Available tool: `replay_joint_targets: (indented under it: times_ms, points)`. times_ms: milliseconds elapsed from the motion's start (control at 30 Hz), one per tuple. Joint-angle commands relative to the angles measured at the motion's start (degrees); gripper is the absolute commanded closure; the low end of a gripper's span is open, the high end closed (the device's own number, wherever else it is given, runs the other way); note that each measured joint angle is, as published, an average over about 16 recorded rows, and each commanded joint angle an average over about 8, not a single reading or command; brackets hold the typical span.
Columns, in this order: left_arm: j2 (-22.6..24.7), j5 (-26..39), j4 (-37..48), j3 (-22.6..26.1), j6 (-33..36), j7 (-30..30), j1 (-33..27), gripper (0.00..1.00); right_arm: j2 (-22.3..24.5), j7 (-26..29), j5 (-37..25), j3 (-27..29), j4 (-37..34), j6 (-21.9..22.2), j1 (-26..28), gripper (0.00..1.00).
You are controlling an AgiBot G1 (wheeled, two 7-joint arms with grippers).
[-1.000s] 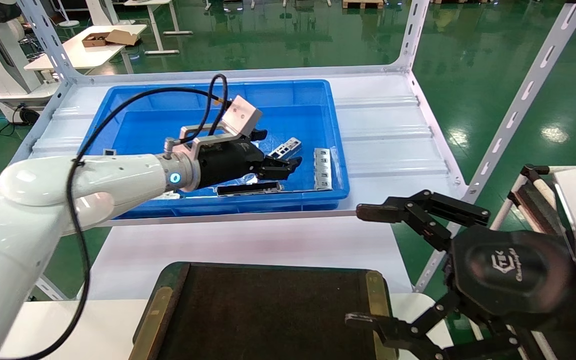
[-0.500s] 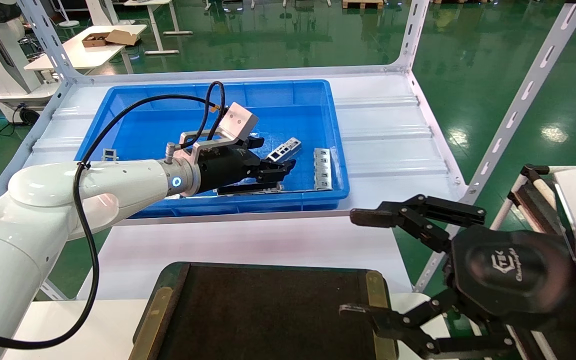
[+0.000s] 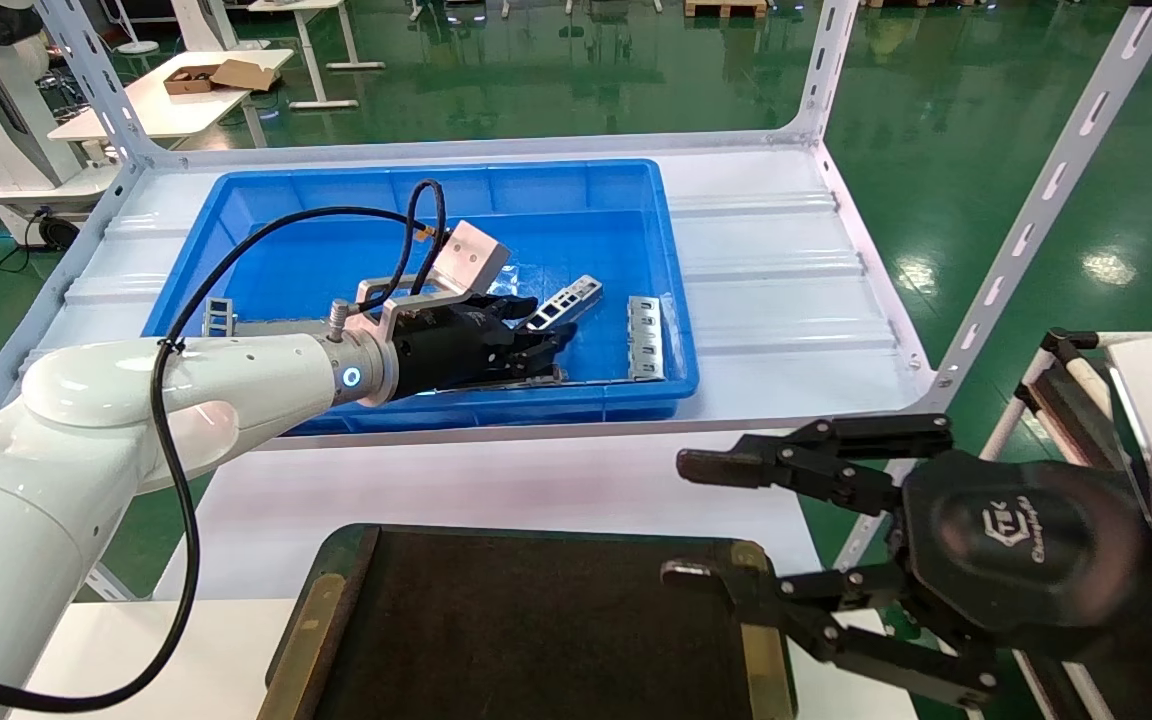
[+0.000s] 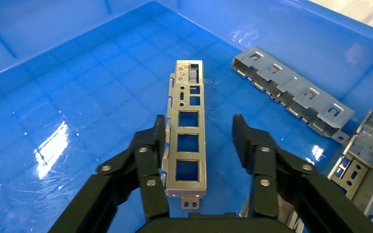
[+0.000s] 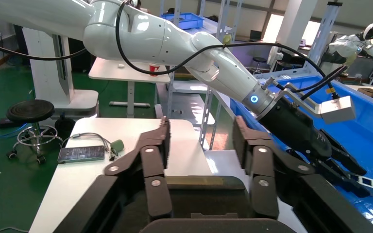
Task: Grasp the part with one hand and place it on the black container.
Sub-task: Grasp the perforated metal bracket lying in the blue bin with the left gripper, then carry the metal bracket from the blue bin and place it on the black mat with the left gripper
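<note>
The part (image 4: 187, 141), a slim silver strip with rectangular windows, lies flat on the floor of the blue bin (image 4: 77, 48); it also shows in the head view (image 3: 568, 298). My left gripper (image 4: 199, 124) is open and low in the bin (image 3: 576, 190), its fingers on either side of the part, one close against its edge, the other apart from it. In the head view the left gripper (image 3: 548, 325) covers the part's near end. The black container (image 3: 316, 620) lies at the front. My right gripper (image 3: 688, 520) is open and empty above its right rim (image 5: 194, 180).
A grey bracket lies at the bin's right side and shows in the left wrist view (image 4: 291, 90). Another bracket (image 4: 364, 160) lies near the bin's front wall. A small part (image 3: 219, 315) lies at the bin's left. White shelf posts (image 3: 1036, 210) stand at the right.
My left gripper has come down and drawn back toward the bin's front, now straddling the part. My right gripper has shifted slightly left, its fingers showing closer together.
</note>
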Motion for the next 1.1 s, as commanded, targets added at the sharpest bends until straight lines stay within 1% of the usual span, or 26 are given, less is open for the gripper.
replay_joint_targets:
  times_ms: [33,367,600,733,867,1100]
  points:
    - [0.0,-0.4,0.0,0.5,-0.2,-0.1,0.1,1.0,0.0,0.0,0.0,0.0,0.0,0.0,0.0,1.0]
    - [0.0,-2.4,-0.3,2.5,-1.4,-0.6,0.3,1.0,0.0,0.0,0.0,0.0,0.0,0.0,0.0,1.0]
    - [-0.4,-6.0,-2.0,2.3,1.1,-0.1,-0.7,1.0,0.0,0.0,0.0,0.0,0.0,0.0,0.0,1.0]
    - [-1.2,-8.3,-2.7,1.5,4.7,1.1,-1.7,1.0,0.0,0.0,0.0,0.0,0.0,0.0,0.0,1.0]
    - [-2.8,-10.4,-3.3,0.5,9.9,2.8,-2.5,1.0,0.0,0.0,0.0,0.0,0.0,0.0,0.0,1.0]
    - [-8.1,-13.3,-6.9,-0.7,22.2,4.0,-1.7,1.0,0.0,0.0,0.0,0.0,0.0,0.0,0.0,1.0]
